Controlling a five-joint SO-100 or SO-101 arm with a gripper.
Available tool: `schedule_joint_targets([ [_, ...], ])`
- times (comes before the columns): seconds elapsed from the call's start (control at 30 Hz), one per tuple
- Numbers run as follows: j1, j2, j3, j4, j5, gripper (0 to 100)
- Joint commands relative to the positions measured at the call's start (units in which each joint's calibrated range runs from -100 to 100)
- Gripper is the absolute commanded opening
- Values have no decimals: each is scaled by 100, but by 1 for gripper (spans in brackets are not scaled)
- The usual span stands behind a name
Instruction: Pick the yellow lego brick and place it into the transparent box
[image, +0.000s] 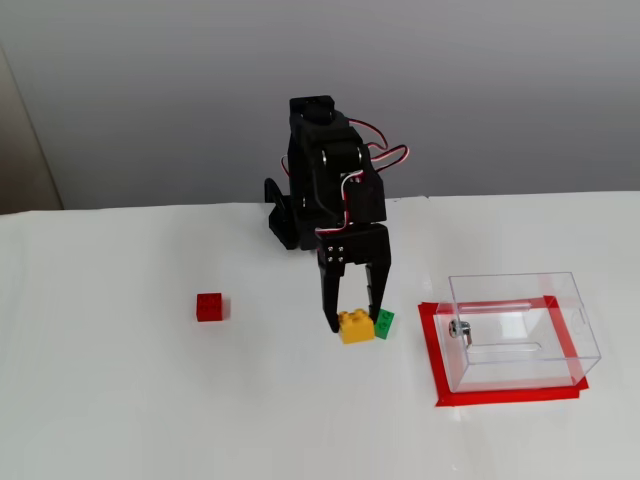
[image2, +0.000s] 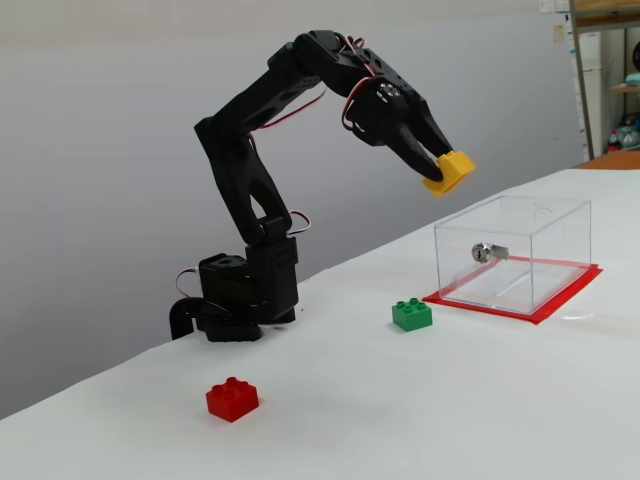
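My gripper (image: 355, 322) (image2: 446, 174) is shut on the yellow lego brick (image: 355, 327) (image2: 448, 171) and holds it high in the air. In a fixed view from the side, the brick hangs above the table, just left of and higher than the transparent box (image2: 515, 252). The transparent box (image: 520, 330) stands on a red taped patch at the right, its top open and a small metal fitting on its near-left wall. From above, the held brick overlaps the green brick.
A green brick (image: 383, 322) (image2: 411, 314) lies on the white table between the arm and the box. A red brick (image: 210, 307) (image2: 232, 398) lies off to the left. The arm's black base (image2: 235, 295) stands at the table's back edge by a grey wall.
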Motion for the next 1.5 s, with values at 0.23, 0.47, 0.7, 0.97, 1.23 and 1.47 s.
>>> schedule_joint_targets([
  [0.23,-1451,-322,-270,-35,9,10],
  [0.47,-2656,-212,-622,-35,14,10],
  [0.7,-3654,102,-668,-166,14,10],
  [0.97,-4734,645,-668,-871,14,10],
  [1.23,-5244,1231,-677,-984,14,10],
  [1.47,-5259,1782,-1011,-1054,14,10],
])
